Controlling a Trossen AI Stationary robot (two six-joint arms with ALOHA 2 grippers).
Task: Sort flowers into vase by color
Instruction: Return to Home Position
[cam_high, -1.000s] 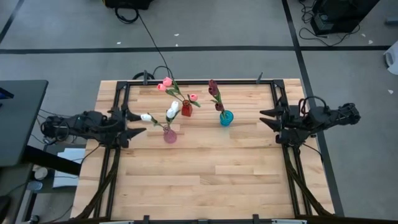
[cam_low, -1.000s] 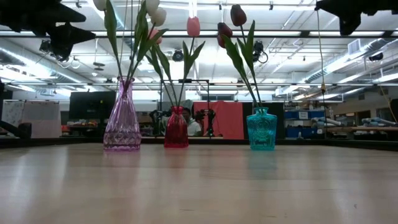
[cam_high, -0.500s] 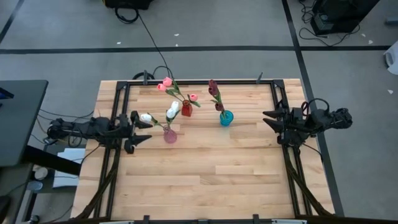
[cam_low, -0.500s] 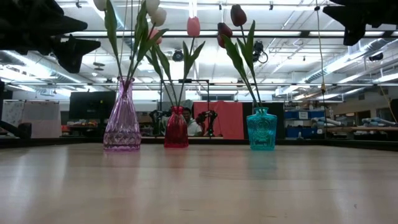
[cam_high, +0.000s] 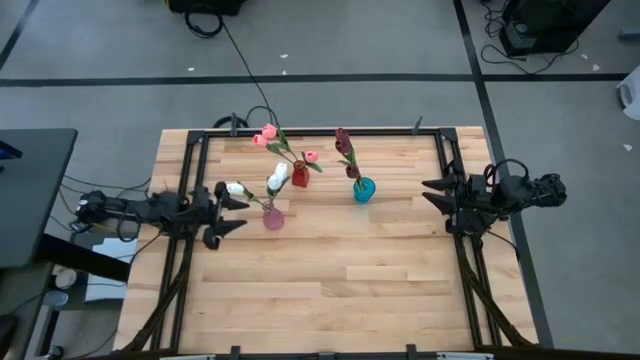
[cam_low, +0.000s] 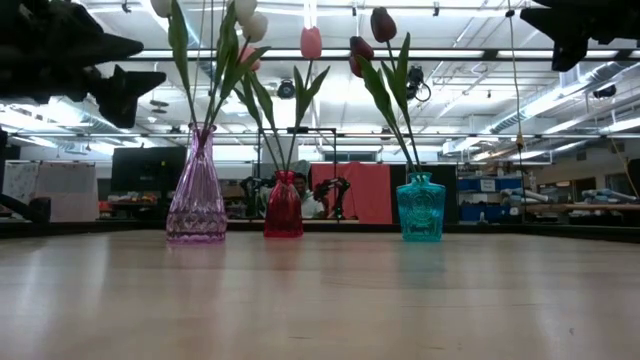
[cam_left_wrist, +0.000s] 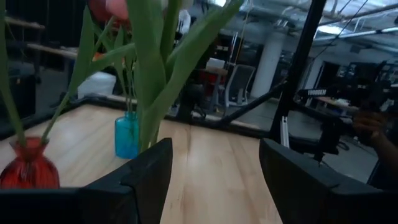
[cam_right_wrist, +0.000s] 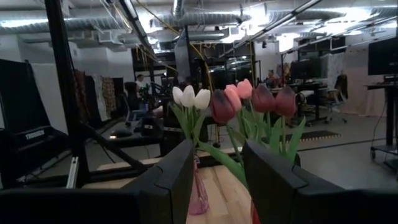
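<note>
Three vases stand in a row at the table's far middle. The pink vase (cam_high: 273, 218) holds white tulips (cam_high: 277, 180). The red vase (cam_high: 300, 177) holds pink tulips (cam_high: 268, 132). The teal vase (cam_high: 363, 189) holds dark maroon tulips (cam_high: 343, 140). All the stems stick into the vase mouths. My left gripper (cam_high: 232, 212) is open, raised, just left of the pink vase at stem height. Green leaves (cam_left_wrist: 155, 68) show close ahead of its fingers (cam_left_wrist: 149, 177). My right gripper (cam_high: 432, 192) is open and empty, raised near the table's right edge.
A black frame rail (cam_high: 320, 131) runs around the table. The near half of the wooden table top (cam_high: 320, 290) is bare wood. In the low view the vases stand side by side, with the pink vase (cam_low: 196, 200) on the left and the teal vase (cam_low: 420, 208) on the right.
My left gripper has gone toward the table's right edge, closer to the pink vase and its white tulips, and a little down. It stays open. The vases and flowers have not moved.
</note>
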